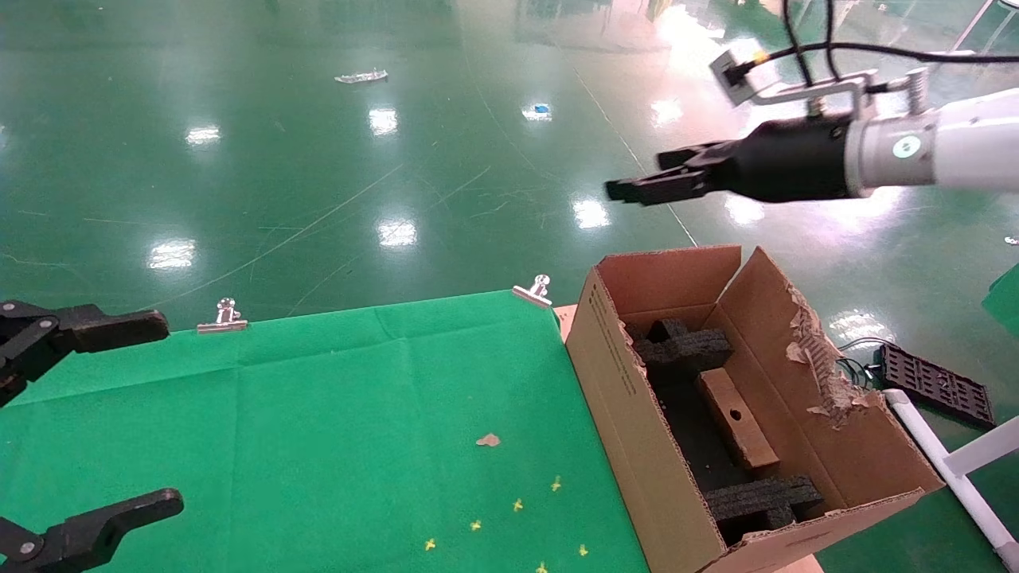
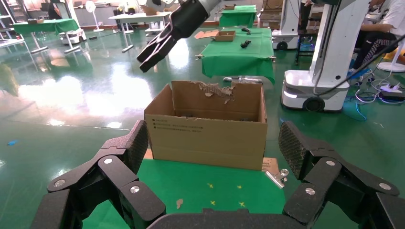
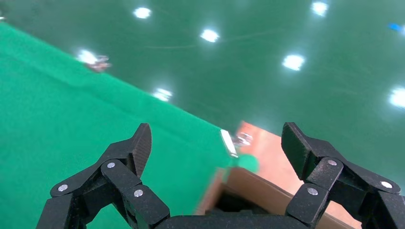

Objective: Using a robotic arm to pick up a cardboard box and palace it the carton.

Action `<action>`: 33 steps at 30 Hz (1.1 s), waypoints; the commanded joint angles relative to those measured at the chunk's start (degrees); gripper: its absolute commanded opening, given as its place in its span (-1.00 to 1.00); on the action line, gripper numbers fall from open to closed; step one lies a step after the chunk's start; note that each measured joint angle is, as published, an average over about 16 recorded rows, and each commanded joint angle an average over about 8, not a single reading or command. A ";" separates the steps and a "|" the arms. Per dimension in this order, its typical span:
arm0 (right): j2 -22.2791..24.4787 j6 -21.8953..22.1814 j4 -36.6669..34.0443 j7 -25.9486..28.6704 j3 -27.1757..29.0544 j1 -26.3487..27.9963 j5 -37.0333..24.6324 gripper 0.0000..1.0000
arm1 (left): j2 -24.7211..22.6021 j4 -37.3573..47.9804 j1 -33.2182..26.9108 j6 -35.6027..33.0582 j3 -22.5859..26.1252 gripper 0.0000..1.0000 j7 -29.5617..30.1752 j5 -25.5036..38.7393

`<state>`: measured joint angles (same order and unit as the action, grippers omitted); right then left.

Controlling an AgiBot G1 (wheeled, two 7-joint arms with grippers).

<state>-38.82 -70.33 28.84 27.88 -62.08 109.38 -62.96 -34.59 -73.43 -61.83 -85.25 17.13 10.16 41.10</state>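
Cardboard box (image 1: 736, 417) lies flat inside our carton (image 1: 637, 414), cradled between black foam blocks (image 1: 689, 345) that seem meant to steady it. Well above it hangs our right gripper (image 1: 637, 188), spread wide and empty in the wrist view. Our left gripper (image 1: 87, 414) waits, wide apart, over the green cloth (image 1: 318, 430).

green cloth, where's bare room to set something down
Most of the green cloth is bare, from the two clips to the carton. Only a scrap and yellow marks sit near the carton. The left tool overhangs the left edge.
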 commanded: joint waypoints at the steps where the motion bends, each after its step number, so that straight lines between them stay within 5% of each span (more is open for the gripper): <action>1: 0.17 -0.67 1.94 -0.74 2.00 -2.07 0.92 1.00 | 0.00 0.00 0.00 0.00 0.01 1.00 0.00 0.00; 33: 2.80 -11.32 32.96 -12.62 33.94 -35.23 15.54 1.00 | 0.04 0.01 -0.03 0.04 0.10 1.00 -0.05 -0.07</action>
<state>-36.02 -81.65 61.81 15.25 -28.13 74.14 -47.41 -34.55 -73.43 -61.86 -85.21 17.23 10.11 41.03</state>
